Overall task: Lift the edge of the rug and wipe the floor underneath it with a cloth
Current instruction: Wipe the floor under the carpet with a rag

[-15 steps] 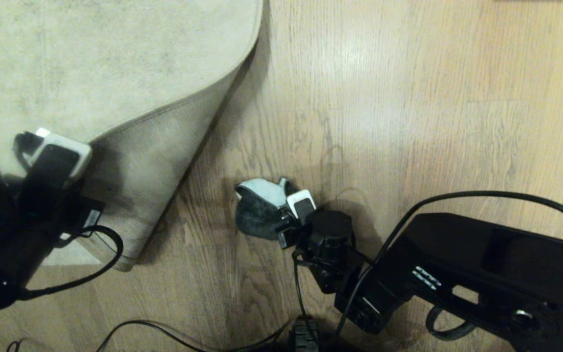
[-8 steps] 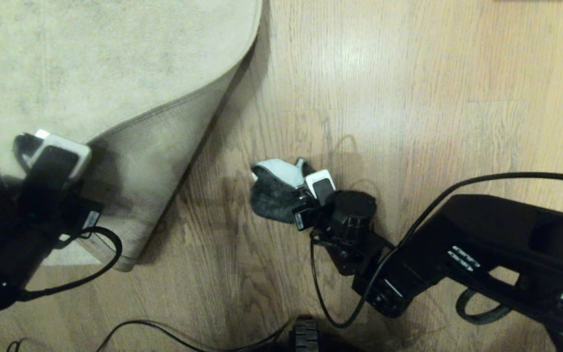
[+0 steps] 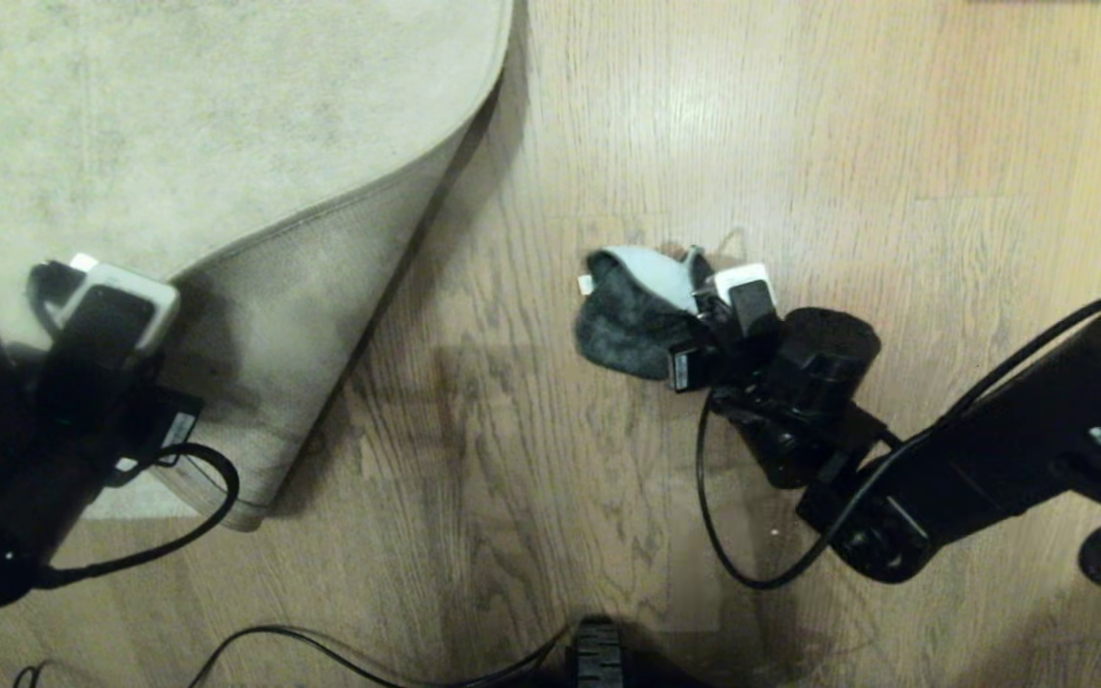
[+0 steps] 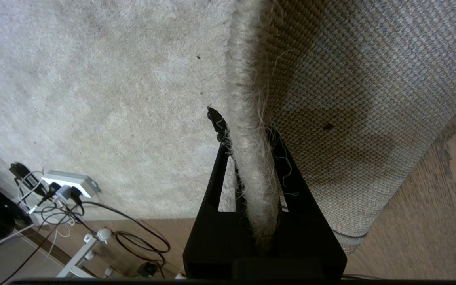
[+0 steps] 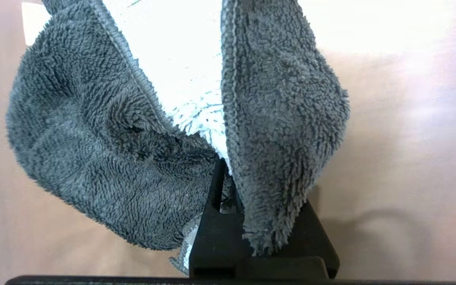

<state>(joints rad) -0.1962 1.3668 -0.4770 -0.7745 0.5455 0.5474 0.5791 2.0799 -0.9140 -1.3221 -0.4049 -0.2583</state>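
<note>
Cloth (image 3: 636, 320) dragged rightward, pale fold up, rug (image 3: 226, 153) corner raised

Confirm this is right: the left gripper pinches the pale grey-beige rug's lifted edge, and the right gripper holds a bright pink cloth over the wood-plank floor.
Wrong in one respect: the cloth is dark grey with a pale part, not pink, as the right wrist view shows. The left gripper does pinch the lifted rug edge, and the right gripper holds the cloth over the floor.
</note>
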